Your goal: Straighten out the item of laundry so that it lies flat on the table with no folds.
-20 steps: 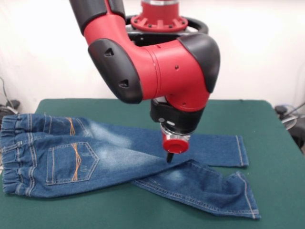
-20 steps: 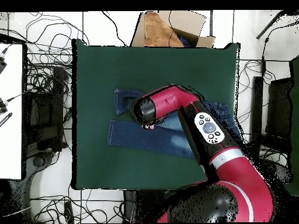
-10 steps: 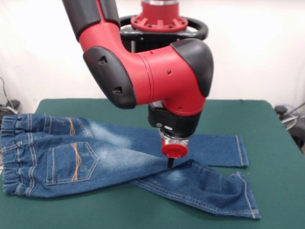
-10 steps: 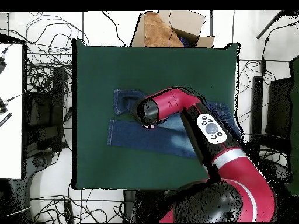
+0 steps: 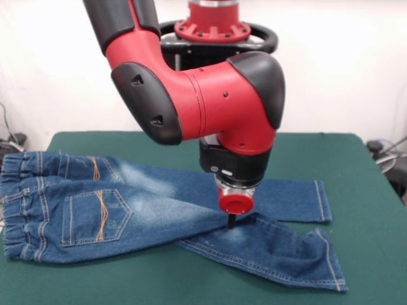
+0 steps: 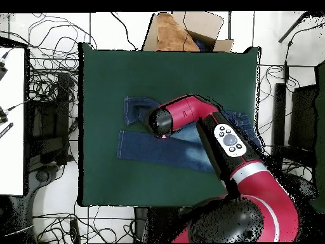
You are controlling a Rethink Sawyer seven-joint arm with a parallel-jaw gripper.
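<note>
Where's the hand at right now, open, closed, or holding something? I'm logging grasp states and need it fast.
Hand: cannot tell; its dark tip is down at the jeans where the legs cross.

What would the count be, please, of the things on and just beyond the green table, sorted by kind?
Jeans: 1, on the table
Robot arm: 1, its end effector down at the jeans' leg
Cardboard box: 1, off the table's far edge in the overhead view
Total: 3

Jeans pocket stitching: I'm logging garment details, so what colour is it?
Orange, on the jeans pocket; clearest in the front view.
</note>
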